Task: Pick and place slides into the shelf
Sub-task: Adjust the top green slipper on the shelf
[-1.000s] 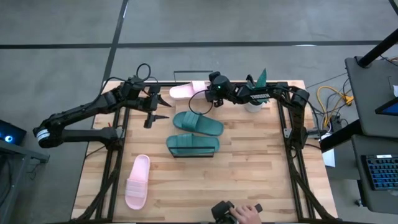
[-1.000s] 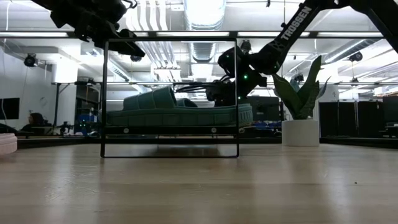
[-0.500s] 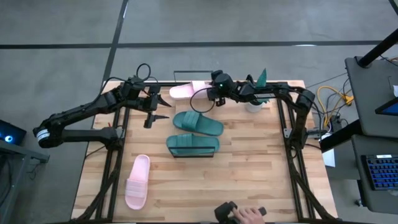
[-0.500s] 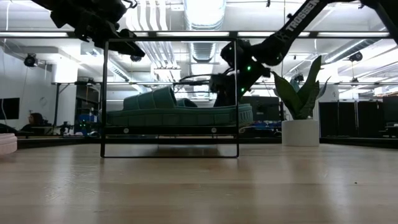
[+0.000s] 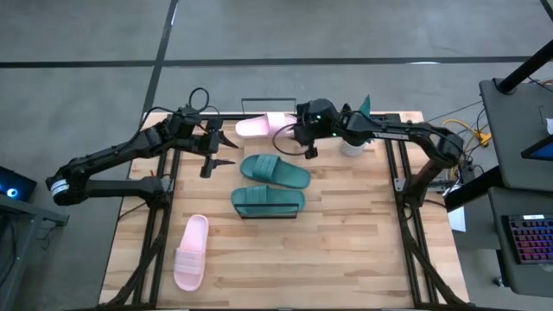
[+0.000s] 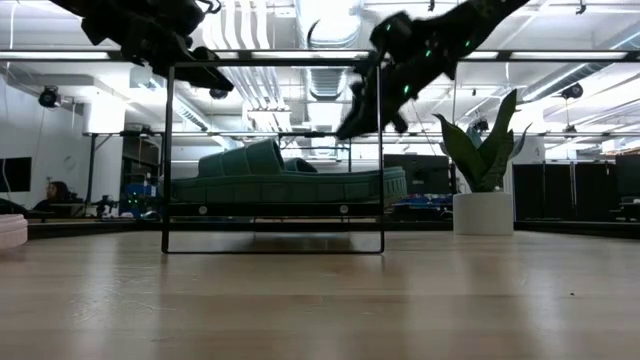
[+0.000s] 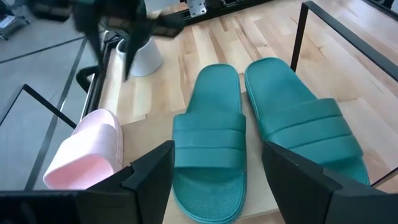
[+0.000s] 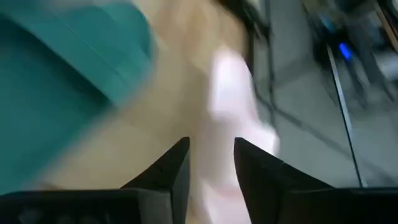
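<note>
Wooden planks make up the table [image 5: 346, 233], which is framed by dark legs and set on a grey floor. Two dark teal slides are seen side by side near the middle: one teal slide [image 5: 275, 171] lies on bare wood, and the other teal slide [image 5: 268, 201] is enclosed by the thin black frame of the shelf [image 5: 298, 207]. A pale pink slide [image 5: 259, 126] lies at the far edge of the table, beside another black wire frame [image 5: 268, 102]. A second pink slide [image 5: 191, 252] is placed well apart, near the front left corner. A white pot with a teal plant [image 5: 355, 130] stands at the far right.

The right end effector [image 5: 307, 143] is raised above the table between the far pink slide and the nearer teal slide; its fingers [image 8: 258, 171] are parted a little, with nothing gripped between them. The left end effector [image 5: 216, 150] is held over the left part of the table, pointed toward the teal slides, its fingers [image 7: 152, 177] spread wide and empty
</note>
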Tool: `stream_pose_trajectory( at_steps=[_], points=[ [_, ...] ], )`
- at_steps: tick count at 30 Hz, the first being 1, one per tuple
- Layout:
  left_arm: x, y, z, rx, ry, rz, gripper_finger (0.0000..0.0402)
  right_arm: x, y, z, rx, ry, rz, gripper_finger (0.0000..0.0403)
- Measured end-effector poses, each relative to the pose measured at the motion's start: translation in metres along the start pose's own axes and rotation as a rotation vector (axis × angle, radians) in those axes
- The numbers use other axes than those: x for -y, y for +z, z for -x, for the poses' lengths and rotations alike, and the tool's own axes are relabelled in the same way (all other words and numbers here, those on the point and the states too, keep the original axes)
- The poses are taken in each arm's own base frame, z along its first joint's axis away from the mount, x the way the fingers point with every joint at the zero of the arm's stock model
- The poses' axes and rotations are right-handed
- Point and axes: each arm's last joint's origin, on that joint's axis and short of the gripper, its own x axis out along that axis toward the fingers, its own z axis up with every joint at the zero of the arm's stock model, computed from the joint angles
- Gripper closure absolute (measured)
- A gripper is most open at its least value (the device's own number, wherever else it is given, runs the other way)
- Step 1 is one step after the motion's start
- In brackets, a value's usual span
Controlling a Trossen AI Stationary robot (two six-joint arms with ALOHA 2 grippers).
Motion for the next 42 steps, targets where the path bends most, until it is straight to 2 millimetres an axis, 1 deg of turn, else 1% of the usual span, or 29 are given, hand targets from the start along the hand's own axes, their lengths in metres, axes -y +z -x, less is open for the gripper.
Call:
stream_pose_trajectory(
  at_steps=[3,7,10,13,18,22,30,42],
  points=[
    [0.0,0.0,0.0,-0.001,-0.001,0.004,0.0175,-0.008,0.014,0.014,0.14,0.097,0.047,0.0297],
    [0.0,0.0,0.0,-0.002,-0.001,0.005,0.0175,-0.032,0.027,0.017,0.2,0.156,0.252,0.0297],
    [0.0,0.0,0.001,0.001,0.001,0.003,0.0175,-0.046,0.034,0.015,0.228,0.181,0.392,0.0282],
    [0.001,0.001,0.003,0.008,0.006,-0.001,0.0175,-0.055,0.038,0.015,0.243,0.194,0.447,0.0257],
    [0.002,0.002,0.005,0.015,0.01,-0.003,0.0175,-0.057,0.04,0.015,0.249,0.197,0.456,0.0212],
    [0.002,0.002,0.005,0.015,0.009,0.018,0.0175,-0.059,0.037,0.007,0.243,0.204,0.48,0.0193],
    [0.003,0.001,0.005,0.01,0.007,0.024,0.0175,-0.066,0.031,-0.023,0.217,0.248,0.534,0.0201],
    [0.004,0.002,0.008,0.02,0.013,0.016,0.0175,-0.061,0.037,-0.049,0.192,0.235,0.54,0.022]
  ],
)
